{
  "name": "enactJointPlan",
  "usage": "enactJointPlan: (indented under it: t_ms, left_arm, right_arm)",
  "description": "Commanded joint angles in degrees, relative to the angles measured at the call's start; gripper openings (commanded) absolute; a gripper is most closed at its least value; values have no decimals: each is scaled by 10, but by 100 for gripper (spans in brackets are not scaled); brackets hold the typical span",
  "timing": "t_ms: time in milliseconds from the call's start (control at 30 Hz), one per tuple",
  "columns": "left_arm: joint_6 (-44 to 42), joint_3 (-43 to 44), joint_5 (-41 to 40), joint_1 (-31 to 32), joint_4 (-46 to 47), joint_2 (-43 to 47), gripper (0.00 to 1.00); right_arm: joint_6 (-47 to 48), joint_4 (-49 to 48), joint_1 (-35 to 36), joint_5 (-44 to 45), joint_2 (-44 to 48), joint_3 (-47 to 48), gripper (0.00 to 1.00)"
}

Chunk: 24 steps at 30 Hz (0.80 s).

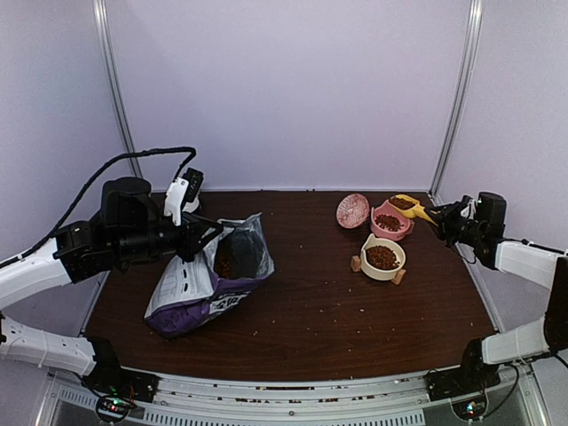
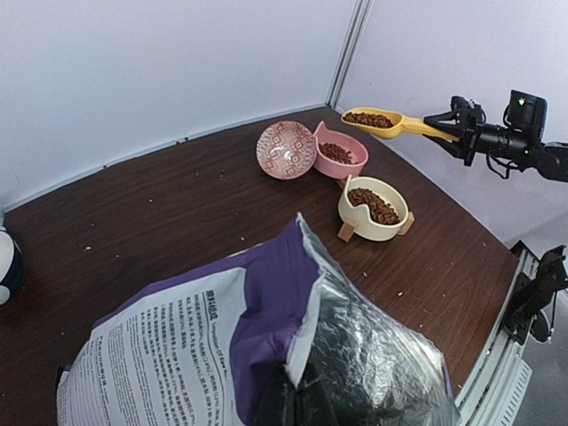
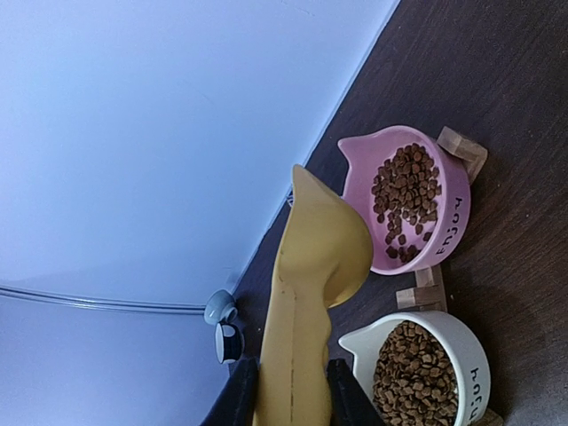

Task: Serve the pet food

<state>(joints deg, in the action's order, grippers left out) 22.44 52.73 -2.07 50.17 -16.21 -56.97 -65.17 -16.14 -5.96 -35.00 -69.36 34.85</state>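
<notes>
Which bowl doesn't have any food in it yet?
The red-patterned bowl, leftmost of the three. The pink bowl and the cream bowl both hold pet food.

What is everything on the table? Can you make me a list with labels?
left end effector: shut on the purple pet food bag, bag mouth open
right end effector: gripping the yellow scoop by its handle
scoop contents: pet food, scoop raised beside the pink bowl
pink bowl: some pet food
white bowl: more pet food
patterned bowl: tilted, looks empty
</notes>
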Motion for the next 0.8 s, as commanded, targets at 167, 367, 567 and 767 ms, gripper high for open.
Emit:
enactJointPlan:
  t_ms: [167, 367, 567, 767]
  left_arm:
    - [-20, 25, 5, -5, 38, 8, 0]
    - [-24, 28, 3, -5, 35, 4, 0]
    - [-29, 33, 2, -5, 32, -5, 0]
    - [-32, 39, 3, -5, 31, -9, 0]
  right_arm:
    - [82, 79, -7, 25, -45, 71, 6]
    - [113, 120, -6, 32, -68, 106, 5]
    - [138, 158, -6, 39, -85, 136, 5]
    - [154, 182, -6, 44, -94, 152, 5]
